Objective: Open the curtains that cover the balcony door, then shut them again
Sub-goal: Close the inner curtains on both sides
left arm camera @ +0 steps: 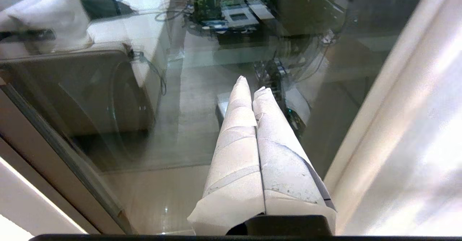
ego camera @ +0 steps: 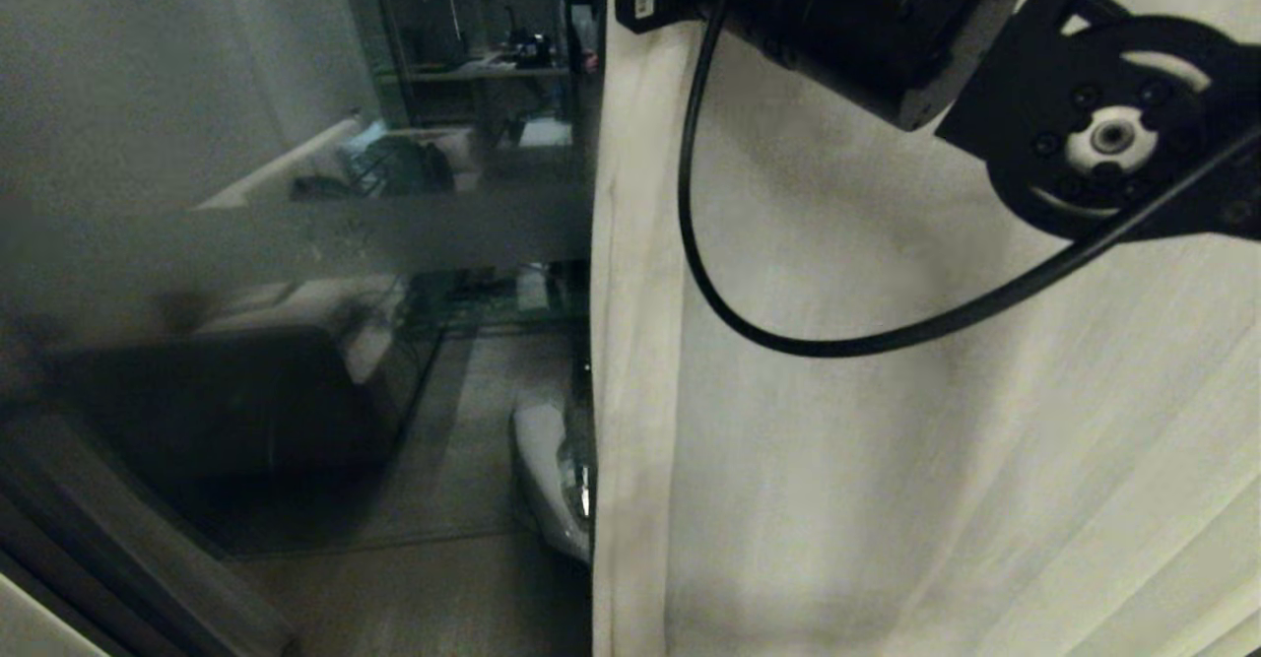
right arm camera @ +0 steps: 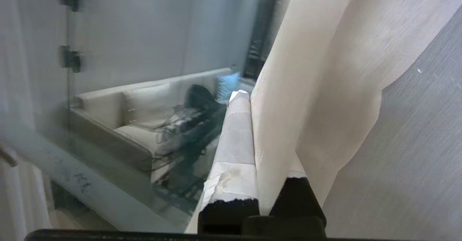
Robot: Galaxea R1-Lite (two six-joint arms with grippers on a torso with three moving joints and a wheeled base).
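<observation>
A cream curtain [ego camera: 837, 440] hangs over the right half of the head view, its hemmed edge running straight down the middle. To its left the balcony door [ego camera: 296, 243] is bare: dark glass with a frosted band across it. My right arm [ego camera: 1103, 135] reaches in at the top right, in front of the fabric. In the right wrist view my right gripper [right arm camera: 252, 100] is shut on a fold of the curtain [right arm camera: 325, 71] near its edge, and the fabric hides one finger. My left gripper [left arm camera: 252, 85] is shut and empty, low down and pointing at the glass [left arm camera: 144, 89].
The glass reflects a pale sofa [right arm camera: 144, 125], shelves [ego camera: 473, 66] and my white base [ego camera: 552, 480]. A black cable [ego camera: 709, 283] loops down from my right arm across the curtain. The door's frame [left arm camera: 72, 168] meets the floor at the lower left.
</observation>
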